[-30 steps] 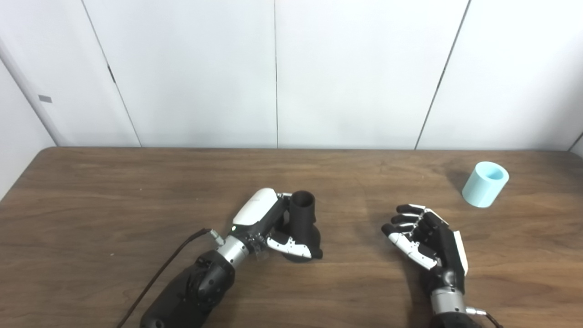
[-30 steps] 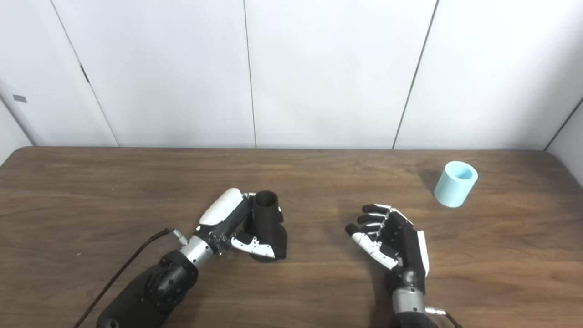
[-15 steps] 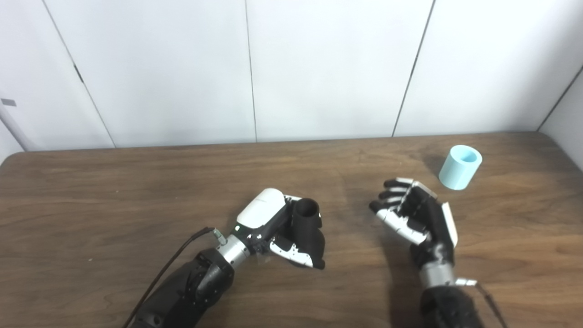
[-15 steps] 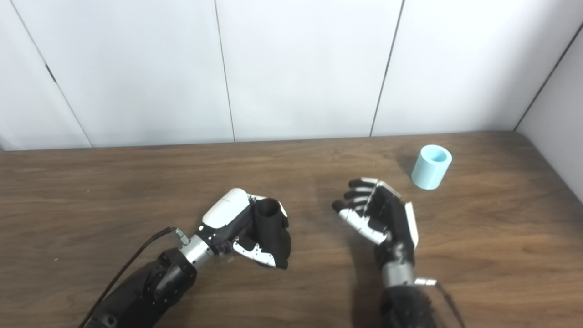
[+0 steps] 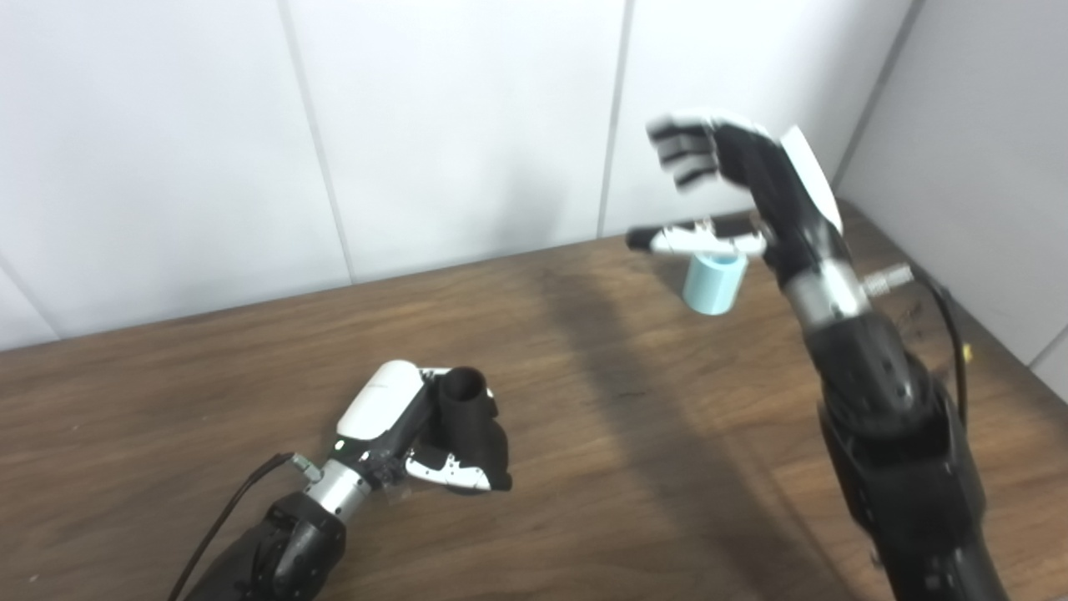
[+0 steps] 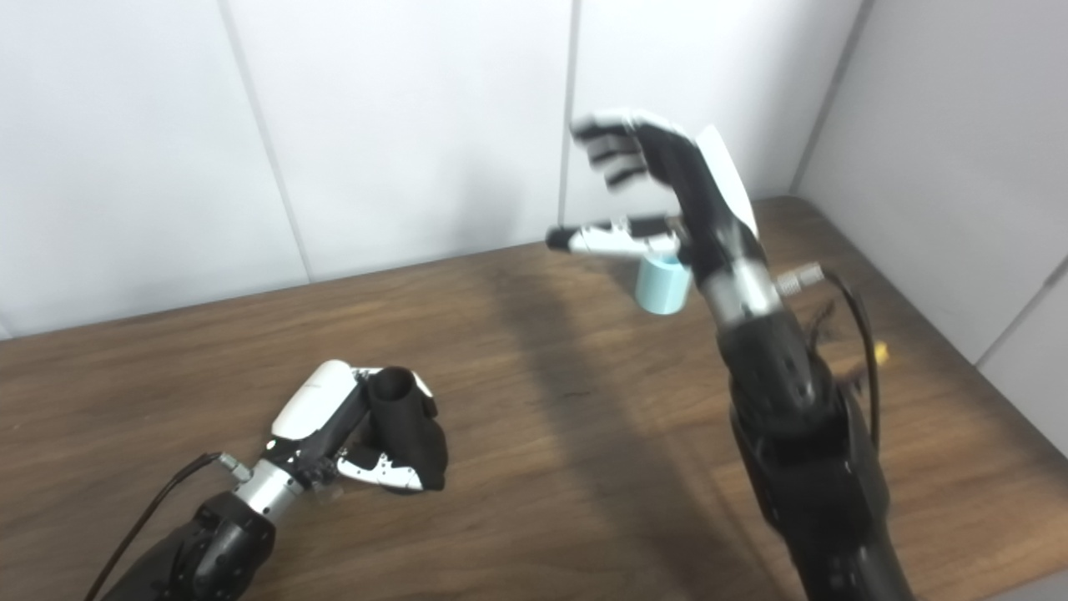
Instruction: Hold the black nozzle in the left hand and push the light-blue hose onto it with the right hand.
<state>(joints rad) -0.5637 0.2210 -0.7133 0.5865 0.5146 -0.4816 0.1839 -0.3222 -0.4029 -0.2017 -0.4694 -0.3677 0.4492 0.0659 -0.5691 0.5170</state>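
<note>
The left hand grips the nozzle — a matte black tube, open mouth up — on the wood-grain table. The right hand hangs raised, fingers spread, empty, above the hose — a short pale-blue hollow cylinder near the far right corner.

Nozzle on table left-front; hose right-rear.

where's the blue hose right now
The hose stands on the table at its far right, near the wall corner, just below the raised, open right hand, which isn't holding it.
</note>
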